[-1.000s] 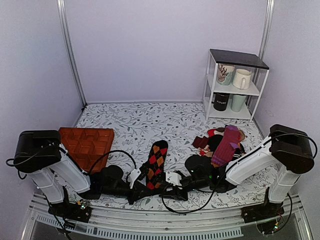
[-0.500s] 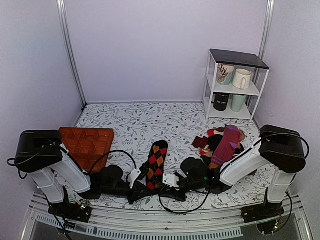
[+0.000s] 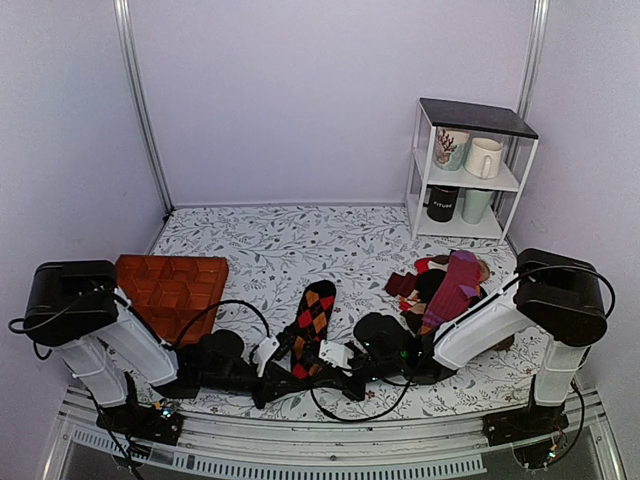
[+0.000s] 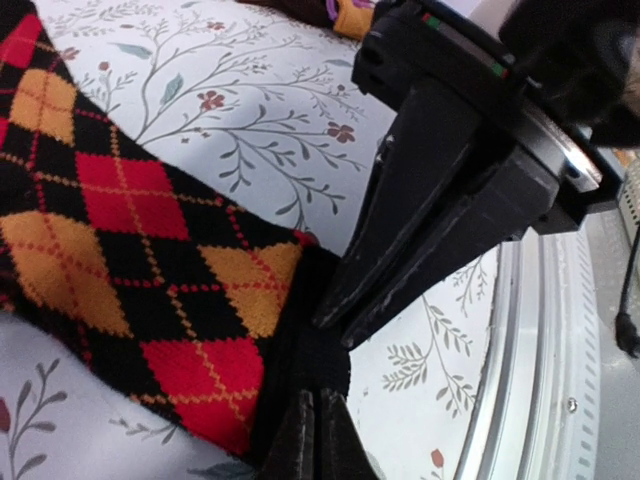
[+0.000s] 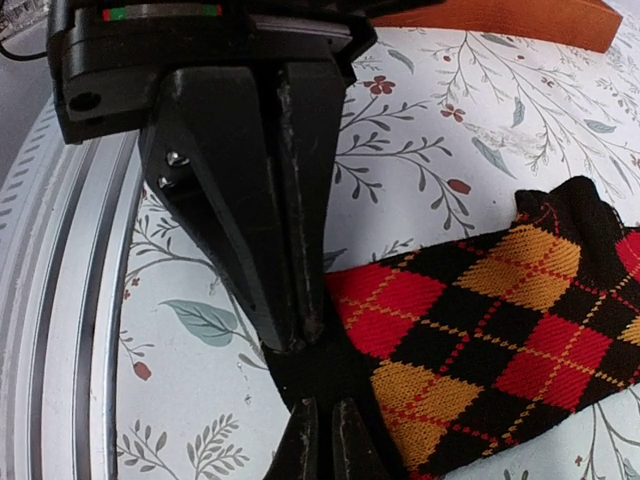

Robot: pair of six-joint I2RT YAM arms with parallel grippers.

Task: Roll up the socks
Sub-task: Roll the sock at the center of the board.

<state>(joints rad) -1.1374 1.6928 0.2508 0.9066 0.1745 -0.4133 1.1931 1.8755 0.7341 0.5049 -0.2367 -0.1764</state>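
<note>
The socks (image 3: pixel 312 322) lie as one flat argyle strip a little left of centre in the lower part of the overhead frame, stretched out on the flowered worktop (image 3: pixel 300 240), the toe end towards the top of the frame and the plain black cuff at the bottom. Your left pincer (image 4: pixel 312 440) is closed, its two fingers pressed together on that black cuff at the bottom edge of its own view. Your right pincer (image 5: pixel 322 440) is closed on the same cuff, so the two meet nose to nose over the end of the fabric. As for progress, you are at the very start: no turn of the roll shows, and every diamond lies flat and in plain sight. All you have is the grip on the cuff. What is left is nearly everything: fold that end over, wind it up the length towards the toe, and leave a bundle that holds. From these views it looks like a single strip, so I cannot tell whether both socks are stacked in it. The heap of other socks (image 3: pixel 448 285) sits well apart at centre right.
</note>
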